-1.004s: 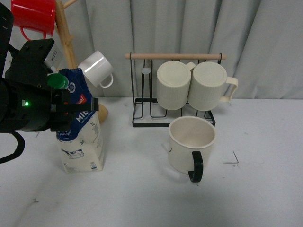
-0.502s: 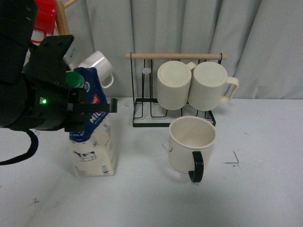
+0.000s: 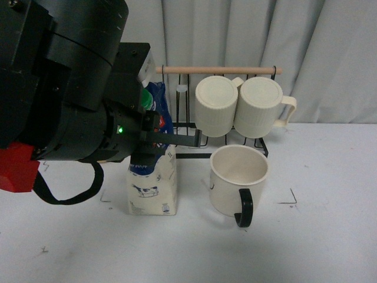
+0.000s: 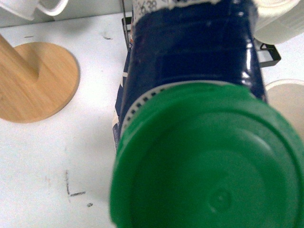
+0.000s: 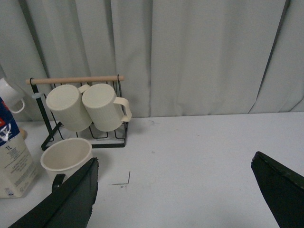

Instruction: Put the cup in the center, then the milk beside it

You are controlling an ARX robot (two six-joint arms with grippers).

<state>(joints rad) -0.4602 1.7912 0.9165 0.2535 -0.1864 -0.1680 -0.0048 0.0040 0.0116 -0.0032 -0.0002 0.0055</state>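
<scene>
A: State of the left gripper [image 3: 158,134]?
B: Pinching the blue top of the tall green-capped milk carton [image 3: 153,190], centre-left in the front view. The large cream mug with black handle [image 3: 238,177] is just right of it, not touching.
A: And the right gripper [image 5: 175,161]?
B: Spread wide.

Pale grey pleated curtain [image 3: 330,53] hangs behind a white table [image 3: 330,247], evenly lit
</scene>
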